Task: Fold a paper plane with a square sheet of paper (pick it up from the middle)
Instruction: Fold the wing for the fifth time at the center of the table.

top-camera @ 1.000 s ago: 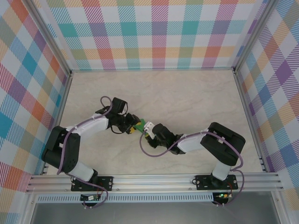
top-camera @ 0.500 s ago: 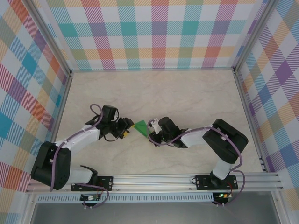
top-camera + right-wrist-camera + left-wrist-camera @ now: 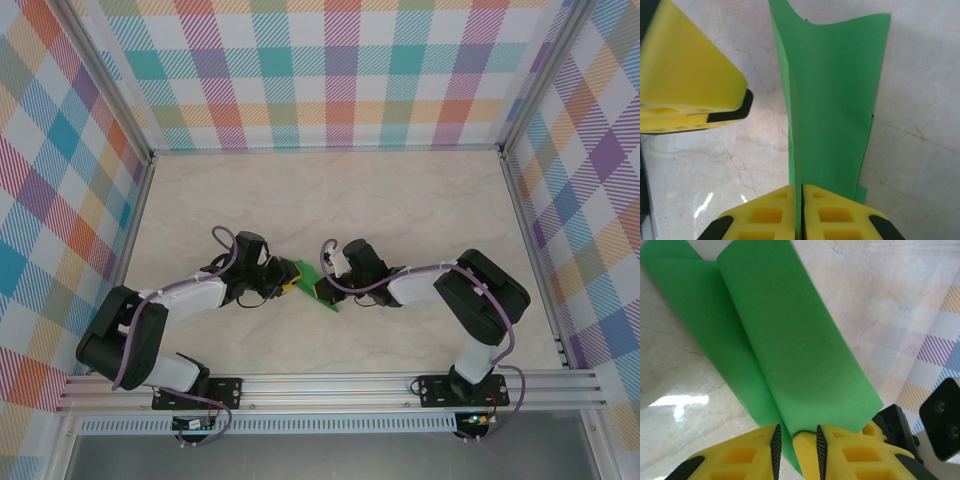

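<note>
— Top external view is consulted first; where is the bright-green, lengthwise-folded sheet of paper (image 3: 303, 270) found?

— It is seen near the middle of the pale marbled tabletop (image 3: 400, 200), between the left hand (image 3: 286, 284) and the right hand (image 3: 323, 286), which are pointed at each other from either end of it; whether its underside is touching the surface cannot be told.

— How are the hands set?

— In the right wrist view the yellow fingers (image 3: 770, 210) are pressed together, with one end of the paper clamped edge-on between them; in the left wrist view the fingers are seen part open and off the paper, so it is not held there.

— How is the paper expected to handle?

— It is judged very light, limp and easily creased; a flap is seen standing up from the lower layer, so some springing-open of the layers is to be expected; a pull from both ends could tear it or drag it out of the grip.

— Where should hold be taken?

— The central fold, where the layers are doubled and stiffest, is judged best; single-layer corners are better avoided, since they would likely buckle.
</note>
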{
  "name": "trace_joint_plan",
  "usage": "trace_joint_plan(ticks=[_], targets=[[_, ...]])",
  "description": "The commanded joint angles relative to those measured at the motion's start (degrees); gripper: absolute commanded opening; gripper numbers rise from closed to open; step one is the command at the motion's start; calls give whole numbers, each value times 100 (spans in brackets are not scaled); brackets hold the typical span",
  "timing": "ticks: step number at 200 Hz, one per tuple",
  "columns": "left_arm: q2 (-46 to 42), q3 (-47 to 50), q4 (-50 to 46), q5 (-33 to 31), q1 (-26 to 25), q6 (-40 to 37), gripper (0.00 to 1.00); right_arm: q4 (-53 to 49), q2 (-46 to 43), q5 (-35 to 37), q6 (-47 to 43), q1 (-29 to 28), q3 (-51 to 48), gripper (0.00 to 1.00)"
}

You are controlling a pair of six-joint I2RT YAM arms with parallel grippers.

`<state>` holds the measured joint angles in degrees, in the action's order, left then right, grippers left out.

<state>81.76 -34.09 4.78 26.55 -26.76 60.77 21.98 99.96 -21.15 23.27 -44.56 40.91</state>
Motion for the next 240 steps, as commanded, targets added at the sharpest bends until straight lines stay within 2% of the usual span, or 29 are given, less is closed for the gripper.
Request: trace_joint_plan(ticks=[1, 112, 240], targets=[[136, 89, 369, 127, -99, 57, 26, -113, 154, -429, 257, 52, 178, 10], [476, 266, 1021, 345, -224, 184, 21, -616, 663, -941, 485, 206, 583, 11], [832, 184, 1223, 399, -226, 145, 18, -1098, 789, -1054, 320, 263, 803, 15]])
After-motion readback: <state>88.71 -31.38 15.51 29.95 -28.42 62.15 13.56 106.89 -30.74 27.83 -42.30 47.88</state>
